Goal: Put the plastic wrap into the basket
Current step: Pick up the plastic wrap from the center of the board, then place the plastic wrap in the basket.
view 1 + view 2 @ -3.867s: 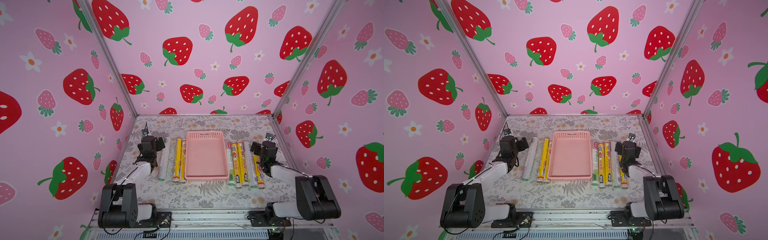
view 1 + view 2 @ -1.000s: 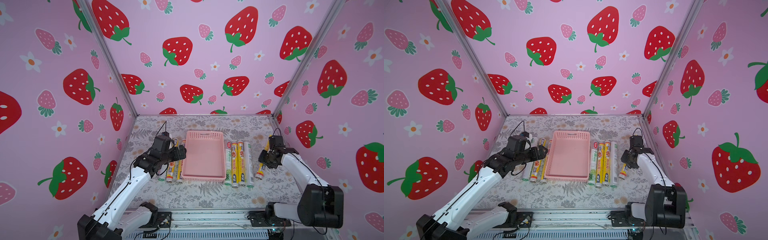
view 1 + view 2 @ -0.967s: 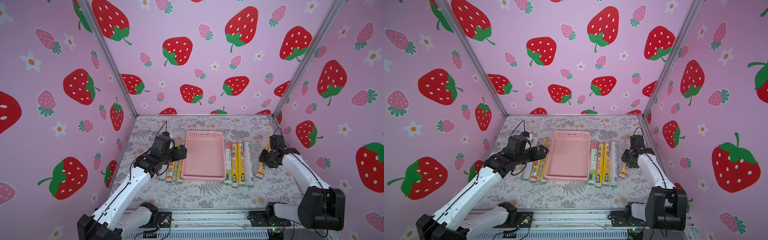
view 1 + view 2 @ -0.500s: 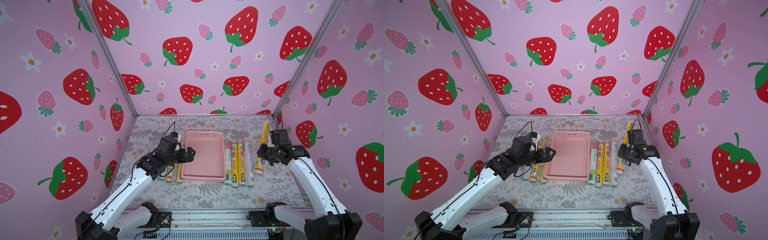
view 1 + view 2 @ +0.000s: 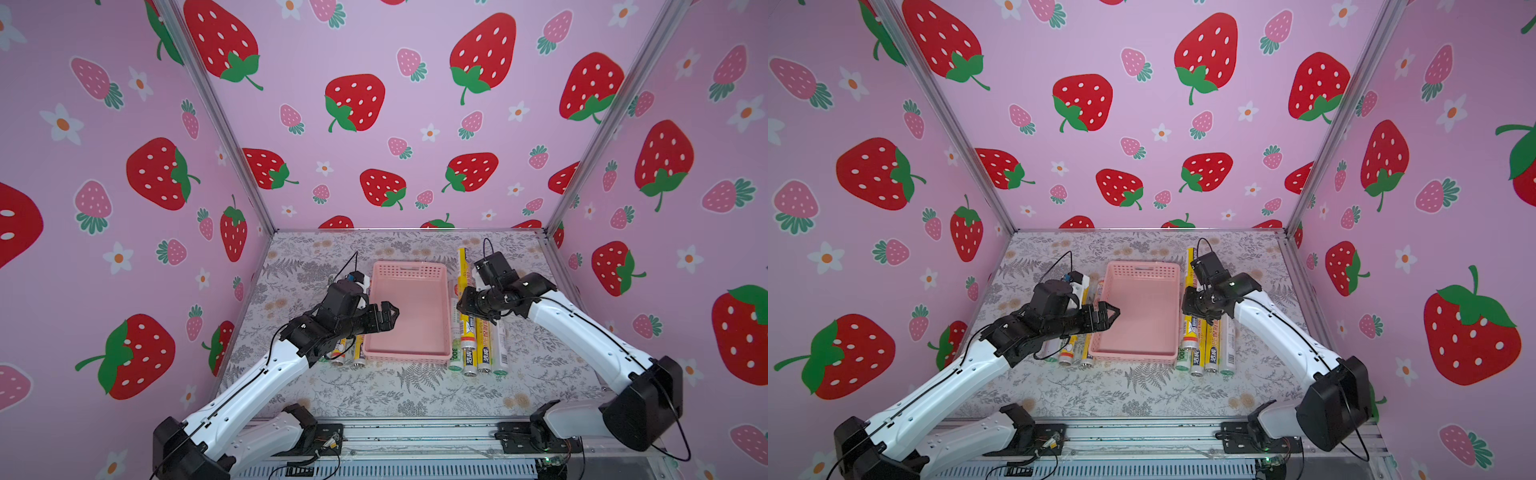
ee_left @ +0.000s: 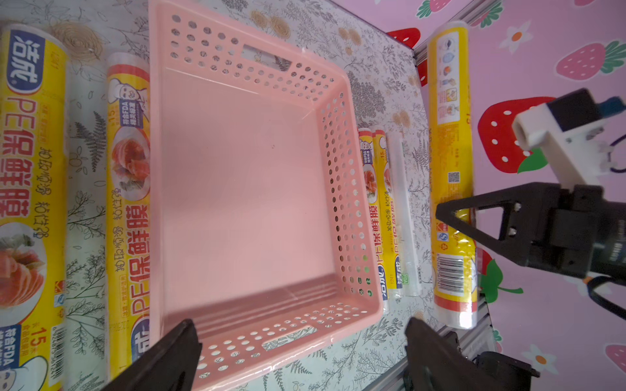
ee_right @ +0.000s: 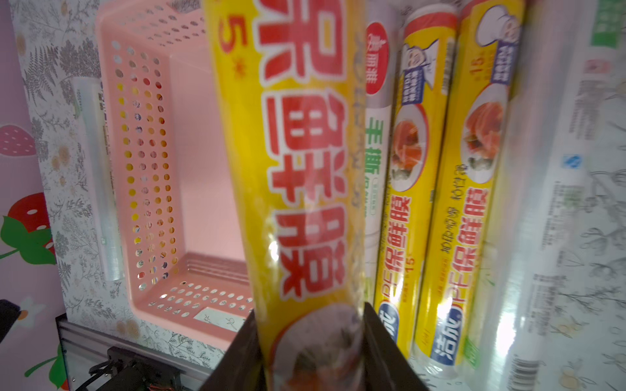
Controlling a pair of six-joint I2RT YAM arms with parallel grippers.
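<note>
Tabletop, floral print, bore everything. Basket, pale pink with perforated sides, stood at its centre. Row of four plastic-wrap rolls, yellow and white, lay side by side just right of the basket. Further rolls lay along its left side, partly hidden by the left arm. One yellow roll was lifted above the right row, beside the basket's right wall. Right gripper was clamped around that yellow roll. Left gripper hung over the basket's left rim, fingers spread wide, gripping nothing.
</note>
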